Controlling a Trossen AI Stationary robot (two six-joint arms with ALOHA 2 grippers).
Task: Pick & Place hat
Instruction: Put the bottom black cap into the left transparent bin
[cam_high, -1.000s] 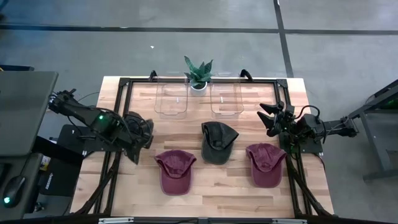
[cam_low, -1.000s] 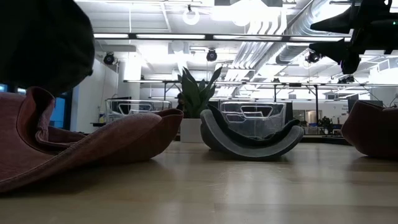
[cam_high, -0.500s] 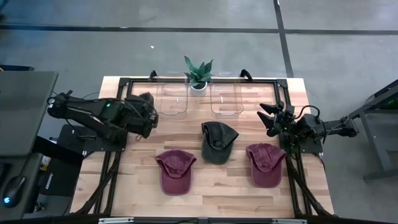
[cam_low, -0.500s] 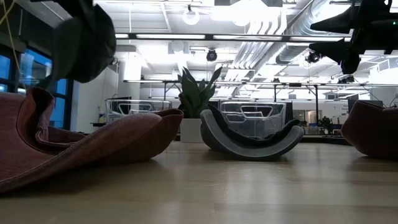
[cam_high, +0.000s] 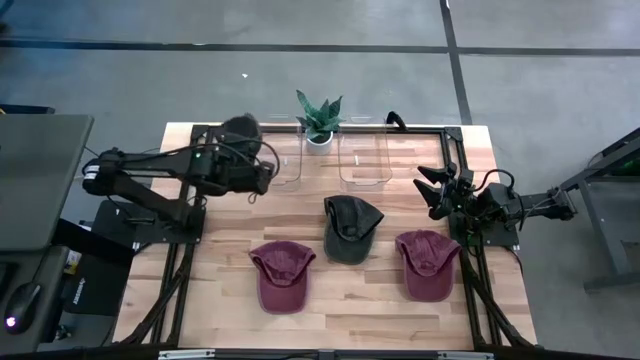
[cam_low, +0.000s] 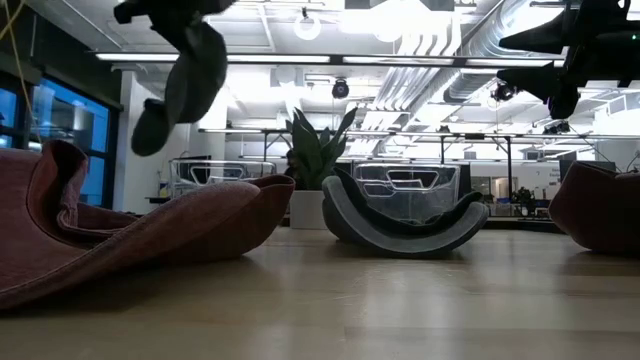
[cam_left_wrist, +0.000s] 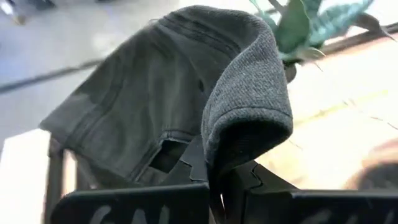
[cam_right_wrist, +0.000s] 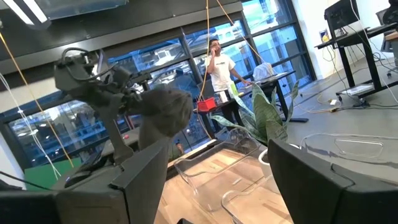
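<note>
1. The left gripper (cam_high: 248, 160) was clamped on a dark grey hat (cam_high: 241, 131), held aloft beside the left clear bin (cam_high: 287, 160).
2. In the left wrist view, the fingers (cam_left_wrist: 233, 186) pinched only a fold of the brim; slow travel was advisable.
3. Release was best made once the hat was centred over the bin.
4. The right gripper (cam_high: 432, 190) waited, fingers spread, at the table's right edge.

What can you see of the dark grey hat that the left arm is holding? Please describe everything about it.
The dark grey hat is a cap of soft fabric with visible seams. It hangs limp and folded from the left hand, whose fingers are shut on a bent edge of it. It is lifted off the table, near the back left corner, close to the left clear bin and the potted plant. Nothing but the hand touches it.
</note>
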